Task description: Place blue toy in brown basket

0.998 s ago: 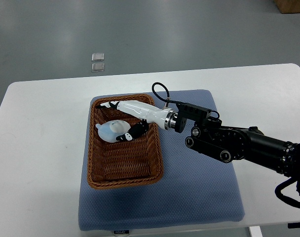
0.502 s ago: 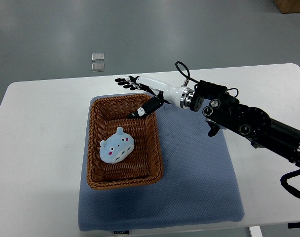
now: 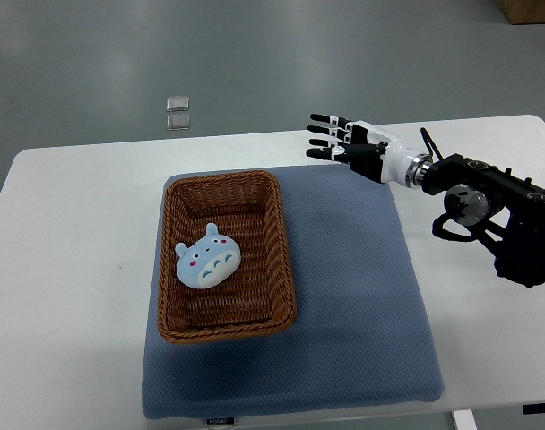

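Observation:
The blue toy point(image 3: 208, 262), a round plush with ears, pink cheeks and a pale belly, lies inside the brown wicker basket point(image 3: 285, 260) near its middle. My right hand point(image 3: 337, 140) is open with its fingers spread, holding nothing. It hovers over the white table at the far edge of the blue mat, up and to the right of the basket and well apart from it. The left arm does not show.
The basket stands on a blue foam mat point(image 3: 362, 305) that lies on a white table point(image 3: 75, 269). Two small clear squares point(image 3: 177, 113) lie on the grey floor beyond the table. A brown box corner point(image 3: 529, 9) shows at the top right.
My right hand let go of the blue toy in the basket, rose and drew back to the right, away from the basket. The toy settled a little toward the basket's left.

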{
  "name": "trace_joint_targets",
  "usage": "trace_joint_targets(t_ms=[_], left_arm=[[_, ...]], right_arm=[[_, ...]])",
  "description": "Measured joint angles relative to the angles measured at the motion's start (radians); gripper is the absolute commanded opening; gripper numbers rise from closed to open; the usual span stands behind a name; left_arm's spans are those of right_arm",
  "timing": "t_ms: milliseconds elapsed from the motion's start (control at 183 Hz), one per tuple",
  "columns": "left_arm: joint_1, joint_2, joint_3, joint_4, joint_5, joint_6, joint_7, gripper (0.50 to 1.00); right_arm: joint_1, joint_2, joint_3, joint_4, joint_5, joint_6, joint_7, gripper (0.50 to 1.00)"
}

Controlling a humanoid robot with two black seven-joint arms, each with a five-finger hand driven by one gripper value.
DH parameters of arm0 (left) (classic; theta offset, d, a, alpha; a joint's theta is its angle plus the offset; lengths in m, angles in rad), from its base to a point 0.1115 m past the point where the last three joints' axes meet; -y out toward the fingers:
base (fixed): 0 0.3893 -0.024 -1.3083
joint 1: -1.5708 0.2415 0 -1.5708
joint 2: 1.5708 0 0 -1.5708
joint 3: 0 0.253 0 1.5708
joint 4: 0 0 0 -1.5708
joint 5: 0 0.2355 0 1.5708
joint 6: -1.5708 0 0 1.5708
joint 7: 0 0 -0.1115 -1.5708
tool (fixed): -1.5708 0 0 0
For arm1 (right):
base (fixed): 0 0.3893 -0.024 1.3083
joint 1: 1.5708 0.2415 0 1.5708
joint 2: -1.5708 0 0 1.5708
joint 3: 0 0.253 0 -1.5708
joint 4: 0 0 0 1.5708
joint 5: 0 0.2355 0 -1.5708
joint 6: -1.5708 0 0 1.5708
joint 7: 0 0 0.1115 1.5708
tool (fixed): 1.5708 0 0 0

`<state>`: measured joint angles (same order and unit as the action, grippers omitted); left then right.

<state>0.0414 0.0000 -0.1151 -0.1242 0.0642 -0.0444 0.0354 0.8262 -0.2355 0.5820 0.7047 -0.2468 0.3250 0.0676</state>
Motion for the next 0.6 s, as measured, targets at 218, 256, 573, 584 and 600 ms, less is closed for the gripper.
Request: trace_joint_targets(t_ms=[218, 256, 573, 584, 600], left_arm=[[0.000, 0.000, 0.000, 0.000, 0.000, 0.000, 0.000, 1.000], [0.000, 0.000, 0.000, 0.000, 0.000, 0.000, 0.000, 1.000], [0.000, 0.000, 0.000, 0.000, 0.000, 0.000, 0.000, 1.000], [0.000, 0.000, 0.000, 0.000, 0.000, 0.000, 0.000, 1.000], [0.000, 0.000, 0.000, 0.000, 0.000, 0.000, 0.000, 1.000]], right_arm=[[-0.025, 0.008, 0.076, -0.012, 0.042, -0.024, 0.017, 0.917], [-0.025, 0.010, 0.087, -0.013, 0.042, -0.024, 0.018, 0.917], [-0.061, 0.015, 0.099, -0.011, 0.047, 0.011, 0.018, 0.917], [-0.061, 0.015, 0.099, -0.011, 0.049, 0.012, 0.018, 0.917], [-0.062, 0.015, 0.099, -0.011, 0.050, 0.012, 0.018, 0.917]])
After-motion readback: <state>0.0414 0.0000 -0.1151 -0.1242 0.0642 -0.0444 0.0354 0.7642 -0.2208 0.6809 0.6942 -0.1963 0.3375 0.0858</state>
